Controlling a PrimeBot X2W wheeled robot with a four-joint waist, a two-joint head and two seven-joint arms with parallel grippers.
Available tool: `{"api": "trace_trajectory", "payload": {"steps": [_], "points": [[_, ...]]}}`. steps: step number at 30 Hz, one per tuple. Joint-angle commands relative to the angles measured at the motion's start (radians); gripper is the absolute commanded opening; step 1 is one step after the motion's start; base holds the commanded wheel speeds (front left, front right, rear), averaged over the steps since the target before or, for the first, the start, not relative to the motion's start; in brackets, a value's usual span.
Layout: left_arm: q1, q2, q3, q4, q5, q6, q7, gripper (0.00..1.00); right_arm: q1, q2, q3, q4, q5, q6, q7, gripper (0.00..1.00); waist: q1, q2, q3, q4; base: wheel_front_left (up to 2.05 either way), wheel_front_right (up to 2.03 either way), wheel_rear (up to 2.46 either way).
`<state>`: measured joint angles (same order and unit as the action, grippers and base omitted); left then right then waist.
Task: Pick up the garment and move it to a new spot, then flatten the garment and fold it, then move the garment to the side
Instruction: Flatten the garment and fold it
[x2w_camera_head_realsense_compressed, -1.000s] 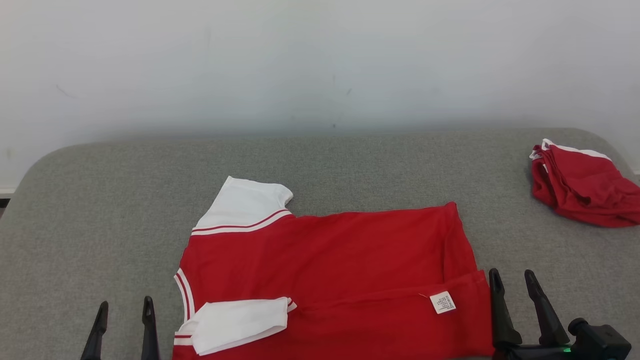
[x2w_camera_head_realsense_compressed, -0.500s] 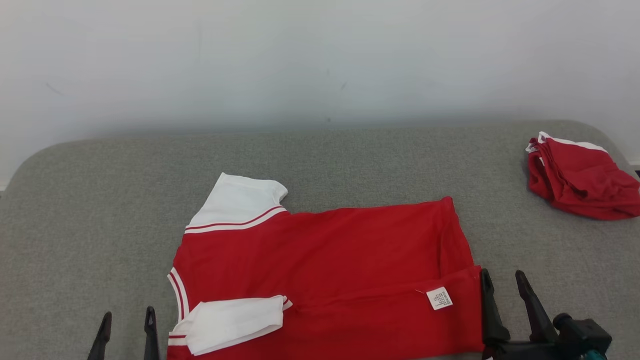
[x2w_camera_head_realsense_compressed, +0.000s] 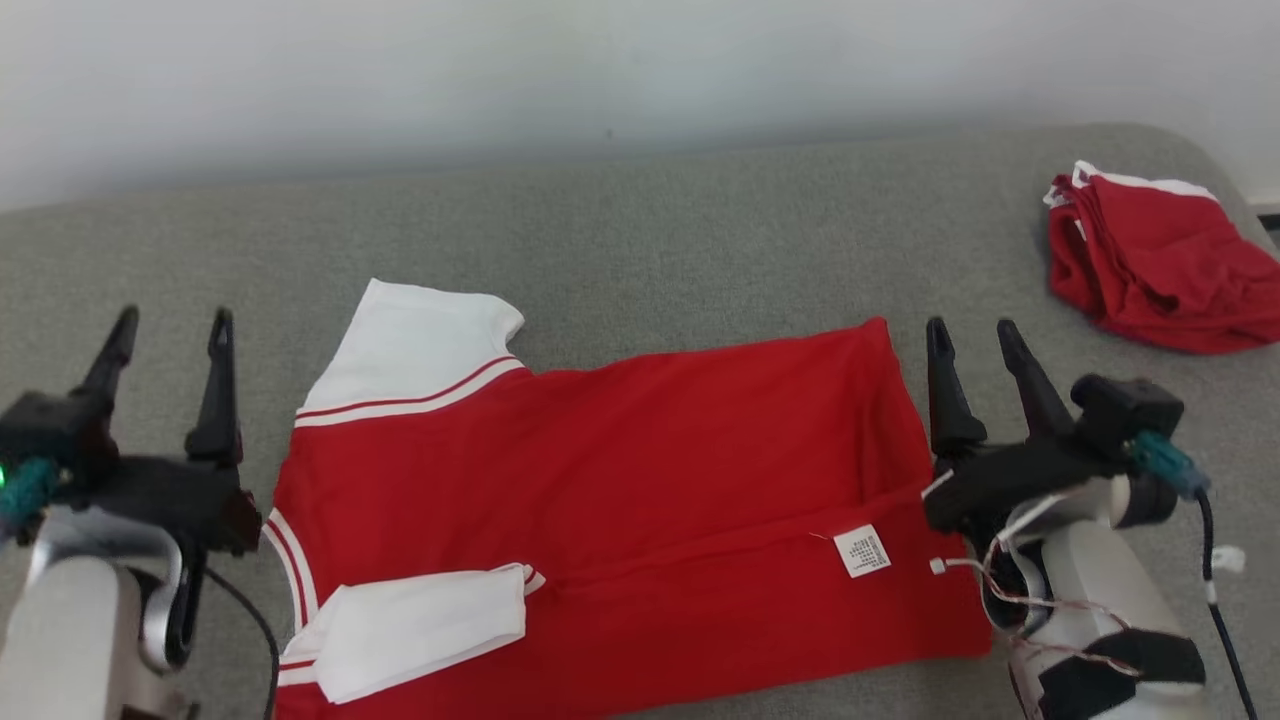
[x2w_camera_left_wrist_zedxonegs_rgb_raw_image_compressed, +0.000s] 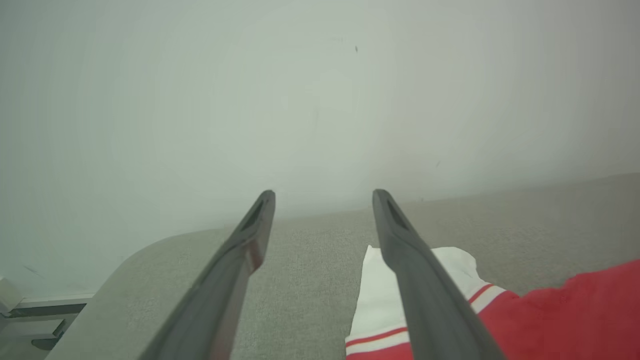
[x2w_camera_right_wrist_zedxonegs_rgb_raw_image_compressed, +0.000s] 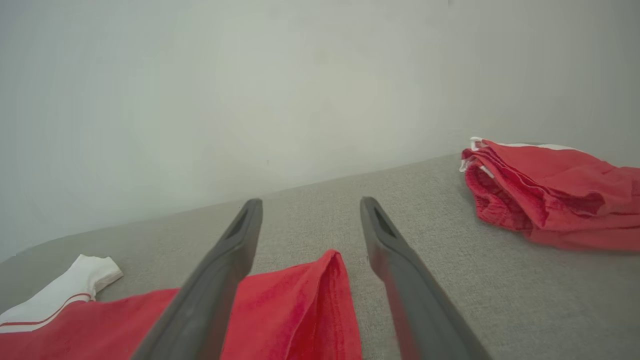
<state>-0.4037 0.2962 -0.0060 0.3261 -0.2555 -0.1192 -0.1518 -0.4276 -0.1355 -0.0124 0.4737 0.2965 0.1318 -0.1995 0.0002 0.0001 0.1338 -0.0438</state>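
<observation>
A red garment (x2w_camera_head_realsense_compressed: 620, 500) with white sleeves lies spread on the grey padded surface (x2w_camera_head_realsense_compressed: 640, 240), lower edge folded up with a white label (x2w_camera_head_realsense_compressed: 862, 551) showing. My left gripper (x2w_camera_head_realsense_compressed: 172, 325) stands open just left of the white sleeve (x2w_camera_head_realsense_compressed: 410, 345). In the left wrist view that gripper (x2w_camera_left_wrist_zedxonegs_rgb_raw_image_compressed: 324, 194) is open with the sleeve (x2w_camera_left_wrist_zedxonegs_rgb_raw_image_compressed: 372, 300) beside its right finger. My right gripper (x2w_camera_head_realsense_compressed: 972, 332) is open at the garment's right edge. Through the right wrist camera the gripper (x2w_camera_right_wrist_zedxonegs_rgb_raw_image_compressed: 311, 202) is open above the garment's corner (x2w_camera_right_wrist_zedxonegs_rgb_raw_image_compressed: 310, 300).
A second red garment (x2w_camera_head_realsense_compressed: 1150, 260) lies bunched at the far right of the surface, also seen as a red heap (x2w_camera_right_wrist_zedxonegs_rgb_raw_image_compressed: 550, 195) in the right wrist view. A pale wall (x2w_camera_head_realsense_compressed: 600, 70) stands behind. The surface's rounded left edge (x2w_camera_left_wrist_zedxonegs_rgb_raw_image_compressed: 115, 270) shows in the left wrist view.
The head camera has tilted down, shifting the whole picture. Both arms have come up and forward, so their wrists and forearms show. Both grippers stay open; the garment lies as before.
</observation>
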Motion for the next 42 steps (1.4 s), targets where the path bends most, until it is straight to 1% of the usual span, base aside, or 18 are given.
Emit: {"api": "trace_trajectory", "payload": {"steps": [1, 4, 5, 6, 10, 15, 20, 25, 29, 38, 40, 41, 42], "points": [[-0.068, 0.023, -0.023, 0.029, -0.021, -0.007, 0.027, 1.0, -0.058, -0.001, 0.016, 0.041, -0.011, -0.003, 0.019, 1.0, -0.0002, -0.0001, 0.087, -0.053, 0.0, 0.0, 0.0], [-0.175, 0.065, -0.065, 0.08, -0.043, -0.012, 0.072, 1.0, -0.15, 0.005, 0.037, 0.104, -0.019, -0.003, 0.045, 1.0, -0.0002, -0.0001, 0.136, -0.072, 0.0, 0.0, 0.0], [-0.207, 0.073, -0.079, 0.098, -0.059, -0.01, 0.083, 1.0, -0.175, 0.005, 0.045, 0.126, -0.022, -0.003, 0.057, 1.0, -0.0002, -0.0001, 0.151, -0.078, 0.0, 0.0, 0.0], [-0.207, 0.073, -0.079, 0.098, -0.059, -0.01, 0.083, 1.0, -0.175, 0.005, 0.045, 0.126, -0.022, -0.003, 0.057, 1.0, -0.0002, -0.0001, 0.151, -0.078, 0.0, 0.0, 0.0], [-0.319, 0.112, -0.16, 0.164, -0.126, -0.011, 0.143, 1.0, -0.273, 0.01, 0.072, 0.204, -0.028, -0.003, 0.082, 1.0, -0.0002, -0.0001, 0.206, -0.099, 0.0, 0.0, 0.0], [-0.413, 0.146, -0.248, 0.253, -0.204, -0.01, 0.202, 1.0, -0.361, 0.026, 0.107, 0.285, -0.026, -0.003, 0.102, 1.0, -0.0002, -0.0001, 0.245, -0.12, 0.0, 0.0, 0.0], [-0.491, 0.184, -0.332, 0.368, -0.253, -0.01, 0.259, 1.0, -0.44, 0.047, 0.168, 0.368, -0.011, -0.003, 0.135, 1.0, -0.0002, -0.0001, 0.272, -0.146, 0.0, 0.0, 0.0], [-0.534, 0.199, -0.375, 0.445, -0.29, -0.01, 0.275, 1.0, -0.484, 0.057, 0.209, 0.417, 0.004, -0.003, 0.144, 1.0, -0.0002, -0.0001, 0.289, -0.161, 0.0, 0.0, 0.0], [-0.562, 0.203, -0.401, 0.501, -0.304, -0.01, 0.264, 1.0, -0.506, 0.065, 0.243, 0.449, 0.024, -0.003, 0.155, 1.0, -0.0002, -0.0001, 0.3, -0.169, 0.0, 0.0, 0.0], [-0.606, 0.193, -0.442, 0.611, -0.342, -0.01, 0.263, 1.0, -0.535, 0.071, 0.309, 0.487, 0.054, -0.003, 0.146, 1.0, -0.0002, -0.0001, 0.315, -0.166, 0.0, 0.0, 0.0], [-0.612, 0.18, -0.448, 0.625, -0.362, -0.01, 0.264, 1.0, -0.543, 0.073, 0.322, 0.492, 0.061, -0.003, 0.145, 1.0, -0.0002, -0.0001, 0.319, -0.163, 0.0, 0.0, 0.0], [-0.609, 0.169, -0.453, 0.627, -0.38, -0.01, 0.279, 0.72, -0.547, 0.073, 0.326, 0.496, 0.065, -0.003, 0.145, 0.82, -0.0002, -0.0001, 0.32, -0.16, 0.0, 0.0, 0.0], [-0.608, 0.162, -0.464, 0.618, -0.397, -0.011, 0.283, 0.16, -0.552, 0.073, 0.332, 0.498, 0.069, -0.003, 0.144, 0.33, -0.0002, -0.0001, 0.321, -0.158, 0.0, 0.0, 0.0]]}}
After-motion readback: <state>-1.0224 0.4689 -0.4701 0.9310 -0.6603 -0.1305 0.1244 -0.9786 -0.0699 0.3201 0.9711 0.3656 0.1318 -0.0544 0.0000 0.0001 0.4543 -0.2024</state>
